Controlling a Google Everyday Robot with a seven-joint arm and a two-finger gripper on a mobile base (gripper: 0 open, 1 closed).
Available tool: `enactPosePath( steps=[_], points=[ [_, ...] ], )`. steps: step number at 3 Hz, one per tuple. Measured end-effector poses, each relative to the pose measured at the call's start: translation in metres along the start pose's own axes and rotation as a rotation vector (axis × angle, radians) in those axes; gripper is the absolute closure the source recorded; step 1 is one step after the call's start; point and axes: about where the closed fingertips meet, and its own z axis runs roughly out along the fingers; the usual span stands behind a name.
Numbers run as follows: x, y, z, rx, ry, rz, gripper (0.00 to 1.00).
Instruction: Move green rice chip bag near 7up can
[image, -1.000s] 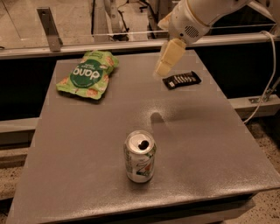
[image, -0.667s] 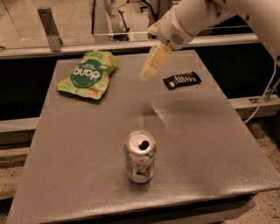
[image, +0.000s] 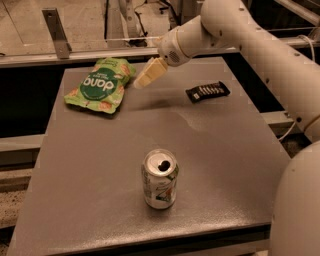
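The green rice chip bag (image: 100, 85) lies flat at the table's far left, a light-green pouch with a dark green oval and white "dang" lettering. The 7up can (image: 160, 178) stands upright near the table's front middle, silver top open. My gripper (image: 144, 77) hangs above the table just right of the bag, a little above it, on a white arm that reaches in from the right. The gripper holds nothing that I can see.
A small black packet (image: 207, 91) lies at the far right of the grey table (image: 90, 170). A metal rail (image: 75, 55) runs behind the table. The robot's white arm (image: 260, 45) spans the right side.
My gripper has moved left across the far side of the table, from above the black packet toward the green bag. The bag, can and packet have not moved.
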Motion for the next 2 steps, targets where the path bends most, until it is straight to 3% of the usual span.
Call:
enactPosePath(
  steps=[1, 2],
  points=[
    [-0.003, -0.02, 0.056, -0.04, -0.115, 0.117, 0.0],
    [-0.007, -0.026, 0.083, -0.078, -0.175, 0.178, 0.0]
  ],
)
